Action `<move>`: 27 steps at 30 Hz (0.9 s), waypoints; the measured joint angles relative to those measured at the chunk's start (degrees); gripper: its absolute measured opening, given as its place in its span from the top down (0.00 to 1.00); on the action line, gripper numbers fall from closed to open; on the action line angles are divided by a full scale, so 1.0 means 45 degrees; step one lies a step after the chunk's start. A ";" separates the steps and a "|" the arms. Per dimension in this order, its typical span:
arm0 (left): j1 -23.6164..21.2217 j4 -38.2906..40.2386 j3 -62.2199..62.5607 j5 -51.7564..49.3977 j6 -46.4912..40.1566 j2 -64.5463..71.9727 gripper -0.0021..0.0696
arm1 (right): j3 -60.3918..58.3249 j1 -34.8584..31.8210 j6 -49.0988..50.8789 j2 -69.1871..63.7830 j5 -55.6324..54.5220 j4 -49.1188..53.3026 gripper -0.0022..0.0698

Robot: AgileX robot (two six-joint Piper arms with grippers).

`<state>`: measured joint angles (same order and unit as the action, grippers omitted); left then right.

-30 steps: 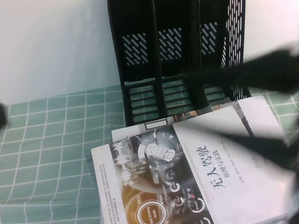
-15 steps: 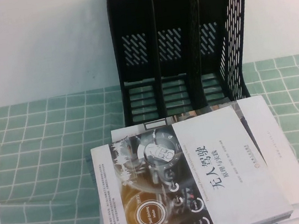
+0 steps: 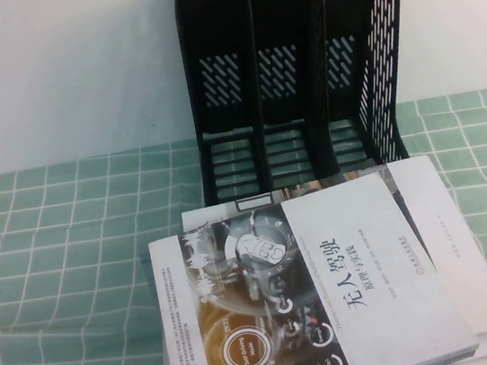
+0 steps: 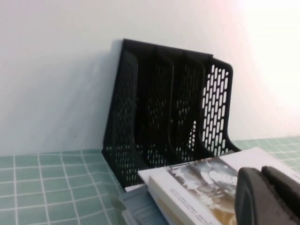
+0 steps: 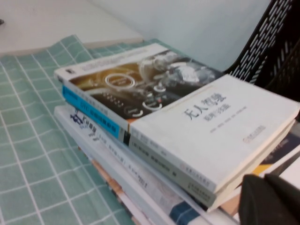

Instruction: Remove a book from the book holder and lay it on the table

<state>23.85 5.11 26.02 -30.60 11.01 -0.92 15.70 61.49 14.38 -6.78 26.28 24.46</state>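
Book [image 3: 333, 301], the paperback with a white half bearing a black Chinese title and a dark dashboard half with an orange ring, lies flat on top of a stack in the lower centre of the high view, just in front of the book holder [image 3: 286, 67]. Neither arm appears in that view. The left gripper [image 4: 267, 197] shows only in the left wrist view, as dark fingers at the lower right, well above the book; whether they are spread or pressed together cannot be told. The right gripper [image 5: 269, 201] shows in the right wrist view at the lower right, beside the stack's near corner, its fingers pressed together on nothing.

All three slots of the holder stand bare against the pale wall. The table [image 3: 64, 262] has open green-gridded cloth to the left and right of the stack, while the book's lower edge runs close to the frame's bottom.

The right wrist view shows the stack's side: a blue-spined book [image 5: 89, 110] directly under the top one, and several flatter items [image 5: 122, 180] below.
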 joint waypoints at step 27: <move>-0.0163 0.0177 -0.5096 0.0713 0.0225 0.0000 0.97 | -0.3524 0.0000 0.0107 0.0000 -0.0906 0.0028 0.97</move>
<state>23.11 5.90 3.09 -27.39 12.02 -0.92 -0.16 61.49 14.86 -6.78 22.20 24.58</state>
